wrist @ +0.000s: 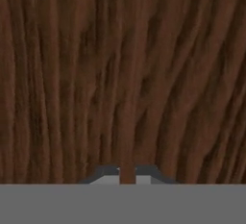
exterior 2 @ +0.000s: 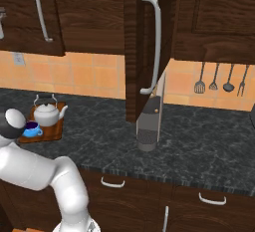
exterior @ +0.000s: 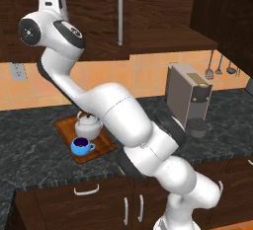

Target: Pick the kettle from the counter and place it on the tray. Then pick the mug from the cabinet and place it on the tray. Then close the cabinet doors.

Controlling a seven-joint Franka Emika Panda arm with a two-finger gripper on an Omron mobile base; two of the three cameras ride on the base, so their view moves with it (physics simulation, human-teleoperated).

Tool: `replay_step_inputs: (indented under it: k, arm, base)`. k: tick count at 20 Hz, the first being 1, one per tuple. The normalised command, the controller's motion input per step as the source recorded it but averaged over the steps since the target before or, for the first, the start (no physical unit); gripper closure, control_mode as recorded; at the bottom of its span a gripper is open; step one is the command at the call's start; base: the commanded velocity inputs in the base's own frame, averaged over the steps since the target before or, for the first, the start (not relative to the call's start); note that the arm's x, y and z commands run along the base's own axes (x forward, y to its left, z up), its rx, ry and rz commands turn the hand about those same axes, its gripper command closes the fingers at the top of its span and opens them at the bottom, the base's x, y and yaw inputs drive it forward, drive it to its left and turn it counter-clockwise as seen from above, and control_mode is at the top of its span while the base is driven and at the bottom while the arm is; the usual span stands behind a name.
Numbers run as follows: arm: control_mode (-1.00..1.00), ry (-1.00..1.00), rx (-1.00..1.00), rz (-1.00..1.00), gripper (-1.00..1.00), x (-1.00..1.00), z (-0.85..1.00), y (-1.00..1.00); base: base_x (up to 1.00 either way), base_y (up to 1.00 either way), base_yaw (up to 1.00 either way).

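Note:
The silvery kettle (exterior: pixel 88 124) (exterior 2: pixel 47 112) and the blue mug (exterior: pixel 81 146) (exterior 2: pixel 32 129) stand side by side on the wooden tray (exterior: pixel 62 124) (exterior 2: pixel 54 133), which lies on the dark counter (exterior: pixel 29 147) (exterior 2: pixel 199 146). My arm reaches up to the left cabinet door (exterior: pixel 94 21) (exterior 2: pixel 79 12), which is still slightly ajar. My gripper (wrist: pixel 126 175) is shut and empty, its tips right against the door's wood grain. The right cabinet door (exterior 2: pixel 133 52) stands open, swung out over the counter, and the cabinet shelf (exterior: pixel 170 40) shows.
A boxy grey coffee machine (exterior: pixel 188 95) (exterior 2: pixel 149 124) stands on the counter under the open door. Kitchen utensils (exterior 2: pixel 219 79) hang on the tiled wall to the right. A wall socket (exterior: pixel 17 71) sits at the left. Drawers with silver handles (exterior 2: pixel 112 182) run below the counter.

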Motion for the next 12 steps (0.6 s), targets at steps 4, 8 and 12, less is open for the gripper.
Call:
replay_step_inputs:
  k: [4,8,12]
  arm:
    - [-1.0,-0.01,0.19,0.14,1.0,1.0,-0.51,-0.21]
    - [-1.0,-0.04,0.2,0.16,1.0,1.0,-0.45,-0.22]
    - [-1.0,-0.1,0.18,0.21,1.0,0.97,-0.71,-0.28]
  base:
    - [0.0,0.0,0.0]
    - [0.0,0.0,0.0]
    - [0.0,0.0,0.0]
